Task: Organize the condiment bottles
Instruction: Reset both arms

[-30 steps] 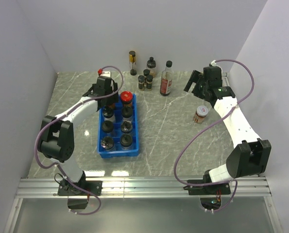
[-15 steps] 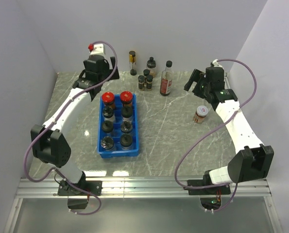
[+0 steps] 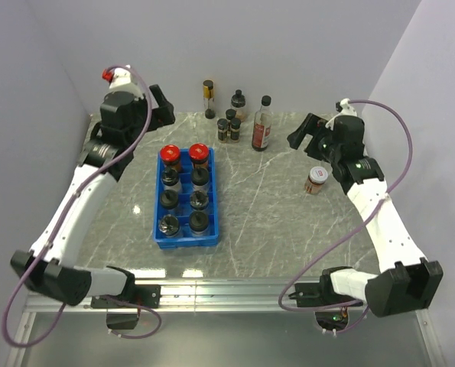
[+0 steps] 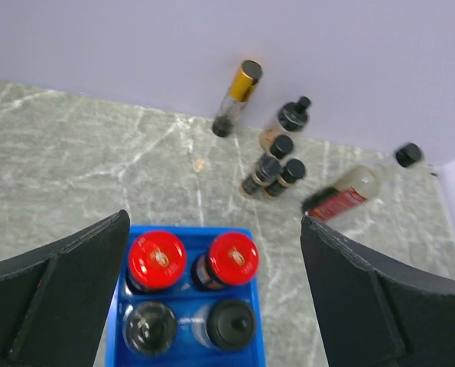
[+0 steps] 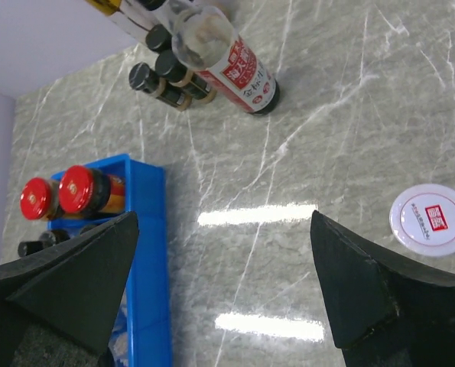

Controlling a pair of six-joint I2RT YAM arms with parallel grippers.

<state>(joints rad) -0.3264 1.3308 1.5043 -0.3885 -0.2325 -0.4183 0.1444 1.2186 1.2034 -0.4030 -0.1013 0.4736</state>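
1. Near end of the bench (image 3: 273, 222): the blue tray (image 3: 185, 243) lay left of centre. All eight compartments looked filled, six black-capped jars (image 3: 199, 200) plus two red-capped jars (image 4: 157, 258) in the far row. Judged: no free slot, so you had no reason to press another jar in there.
2. Right side, mid-depth: one white-lidded jar (image 3: 316, 180) stood upright and alone, well apart from the tray. The right jaws were spread wide with nothing between them, and hung just beyond it. Judged step in hand: drawing both empty arms up and back.
3. In the right wrist view the jar sat off toward one finger, not between the two. To fetch it, you would have needed to centre over the lid first, then descend straight and close on the body below the lid.
4. Far left: the left jaws were also spread and empty, raised high and looking down on the tray's far row. You did well to lift them there, clear of the right arm.
5. Far edge: the small black-capped jars (image 3: 228, 130), the sauce bottle (image 3: 261, 126), a stoppered bottle (image 3: 238, 99) and a tall slim bottle (image 3: 209, 99) stood grouped. The sauce bottle looked easy to topple, so you should have brought the stray in from the open right side and left a gap.
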